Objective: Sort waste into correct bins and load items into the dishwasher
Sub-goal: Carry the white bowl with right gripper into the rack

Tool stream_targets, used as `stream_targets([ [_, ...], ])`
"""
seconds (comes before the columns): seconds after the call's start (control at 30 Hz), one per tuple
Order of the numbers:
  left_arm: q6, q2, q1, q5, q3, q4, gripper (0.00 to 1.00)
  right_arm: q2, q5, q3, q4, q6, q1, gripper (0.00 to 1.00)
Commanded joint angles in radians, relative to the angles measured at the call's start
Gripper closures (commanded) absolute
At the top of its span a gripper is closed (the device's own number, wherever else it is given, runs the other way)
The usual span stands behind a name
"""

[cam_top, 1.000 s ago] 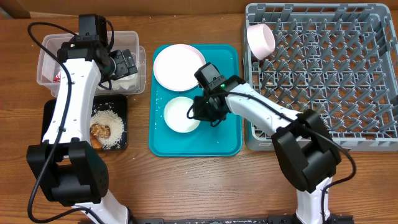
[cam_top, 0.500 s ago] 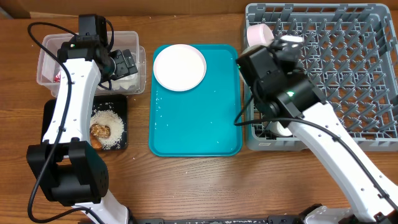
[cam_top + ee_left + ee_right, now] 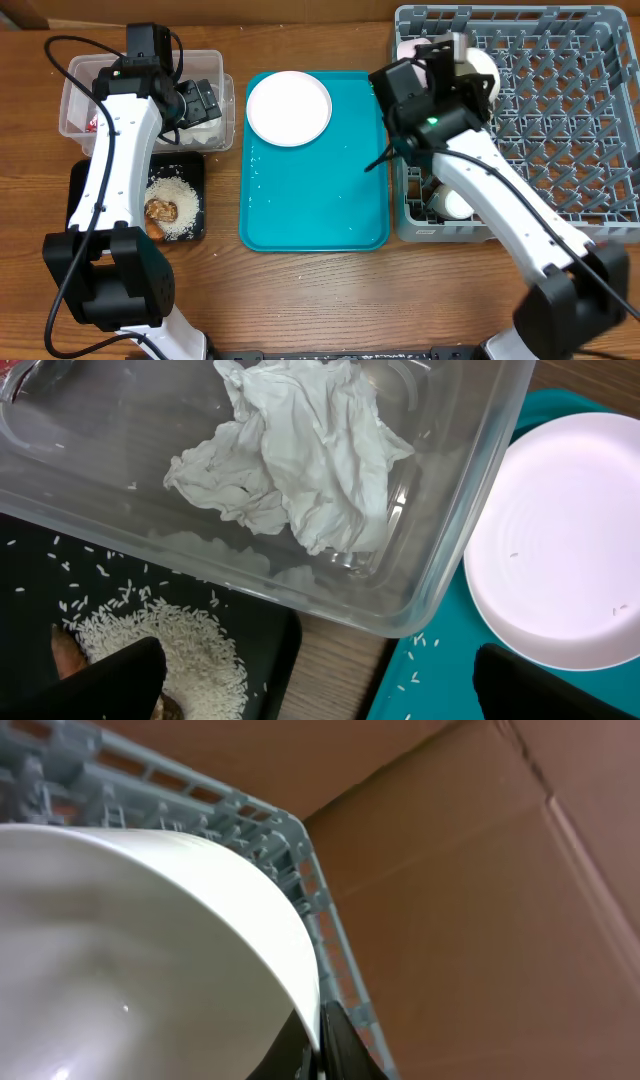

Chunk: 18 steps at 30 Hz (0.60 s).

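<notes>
Now bowl (image 3: 130,950) beside rack (image 3: 215,805) corner

This looks like a robotics lab bench staged as a kitchen. One cabled robot arm (image 3: 115,170) and a second arm (image 3: 500,210) work over a wooden table (image 3: 300,290). A grey dish rack (image 3: 560,120) fills the far right corner, a teal serving tray (image 3: 310,200) lies mid-table, and brown cardboard (image 3: 480,870) stands beyond the far edge.

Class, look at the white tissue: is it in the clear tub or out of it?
In. The tissue lies crumpled inside the tub, with its clear walls around it.
</notes>
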Motion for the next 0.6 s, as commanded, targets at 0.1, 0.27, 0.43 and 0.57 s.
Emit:
stream_targets([
  [0.1, 0.017, -0.007, 0.002, -0.012, 0.018, 0.003, 0.00, 0.100, 0.073, -0.004, 0.021, -0.150, -0.002, 0.96],
  [0.27, 0.017, -0.007, 0.002, -0.012, 0.018, 0.003, 0.00, 0.143, 0.080, -0.005, 0.092, -0.150, -0.014, 0.96],
  [0.43, 0.017, -0.007, 0.002, -0.012, 0.018, 0.003, 0.00, 0.167, 0.080, -0.005, 0.162, -0.150, -0.026, 0.96],
  [0.57, 0.016, -0.007, 0.002, -0.012, 0.018, 0.003, 0.00, 0.204, 0.080, -0.005, 0.154, -0.150, -0.033, 0.96],
])
